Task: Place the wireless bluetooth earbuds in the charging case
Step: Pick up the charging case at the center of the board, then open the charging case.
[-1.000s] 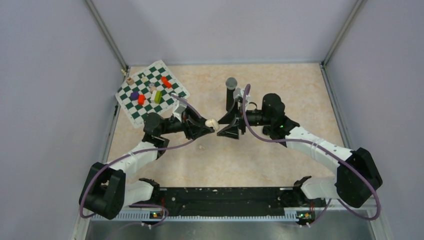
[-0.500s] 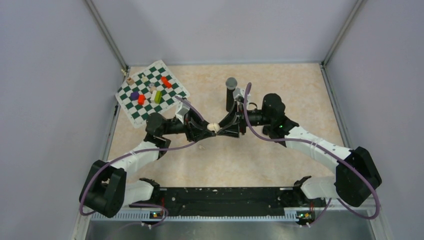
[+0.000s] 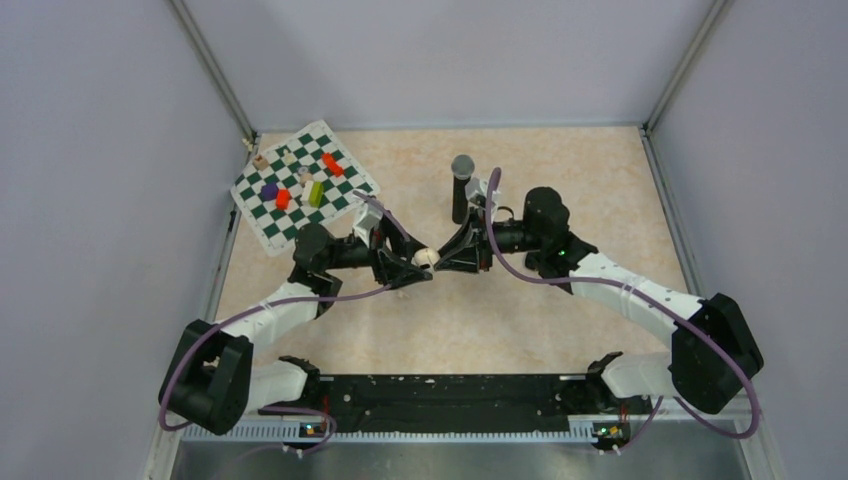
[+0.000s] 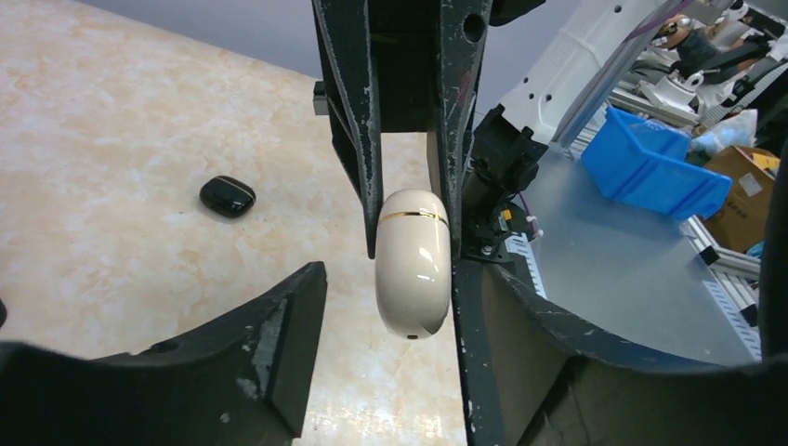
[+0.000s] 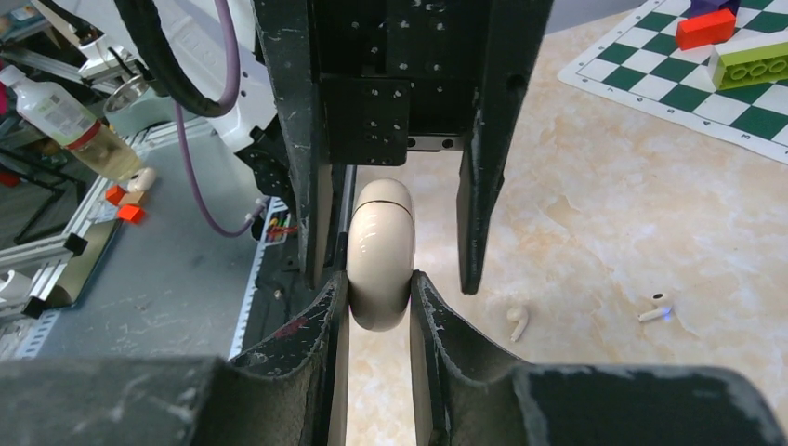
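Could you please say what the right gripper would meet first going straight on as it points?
The left gripper, facing it head-on. The cream case that the right gripper holds sits between the left's open fingers and would probably hit its body first; depth is unclear.

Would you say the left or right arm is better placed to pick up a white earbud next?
Probably left. The right gripper is shut on the cream case; the left gripper is opening and holds nothing, with white earbuds on the table below.
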Controlling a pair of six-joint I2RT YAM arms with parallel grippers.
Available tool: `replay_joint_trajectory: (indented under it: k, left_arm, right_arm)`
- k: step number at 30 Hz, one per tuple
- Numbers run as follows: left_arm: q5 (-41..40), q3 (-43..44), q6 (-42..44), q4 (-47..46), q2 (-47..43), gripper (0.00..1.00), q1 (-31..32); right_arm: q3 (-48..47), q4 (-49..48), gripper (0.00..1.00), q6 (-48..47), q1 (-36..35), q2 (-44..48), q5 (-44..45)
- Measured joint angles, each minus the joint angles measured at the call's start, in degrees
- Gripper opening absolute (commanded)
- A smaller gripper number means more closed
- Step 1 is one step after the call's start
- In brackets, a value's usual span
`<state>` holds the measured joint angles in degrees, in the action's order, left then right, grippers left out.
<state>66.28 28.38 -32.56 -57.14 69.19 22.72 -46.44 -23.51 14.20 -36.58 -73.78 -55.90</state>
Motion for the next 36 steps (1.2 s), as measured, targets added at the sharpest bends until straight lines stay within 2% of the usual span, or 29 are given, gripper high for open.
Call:
replay_joint_trajectory:
  k: [6,9,14,16,19,23,27,32,36]
  left_arm:
    - [1.16,2.08,3.04,7.04,-0.02,0.97,0.04]
    - [4.07,4.28,8.15,13.90,-0.13,0.99,0.04]
    - [8.72,11.13,28.28,37.92,-0.81,0.99,0.11]
    - [9.55,12.68,34.34,44.39,-0.96,0.98,0.15]
    - [9.73,13.09,39.36,50.56,-1.07,0.94,0.24]
    - [9.33,13.38,41.70,54.88,-0.72,0.86,0.35]
    - [8.33,14.32,41.97,56.15,0.72,0.82,0.94]
    - [7.08,15.34,41.57,57.27,2.36,0.66,1.60]
    - [6.27,15.69,41.44,57.64,3.41,0.61,2.16]
  right_arm:
    - [-0.09,3.93,0.07,-3.13,0.00,0.22,0.15]
    - [-0.17,6.91,0.06,-5.70,0.00,1.03,0.68]
    - [-0.59,10.97,0.06,-9.31,0.00,2.10,1.40]
    - [-0.94,12.41,0.05,-10.29,0.00,2.10,1.38]
    - [-1.66,14.88,0.05,-11.82,0.00,2.10,1.20]
    - [-2.10,16.94,0.05,-13.94,0.00,2.08,0.94]
    - [-2.12,18.12,0.05,-15.37,0.00,2.05,0.79]
    - [-2.14,18.97,0.05,-16.37,-0.04,1.11,0.61]
    - [-2.82,20.52,0.05,-17.27,-0.35,-0.81,0.57]
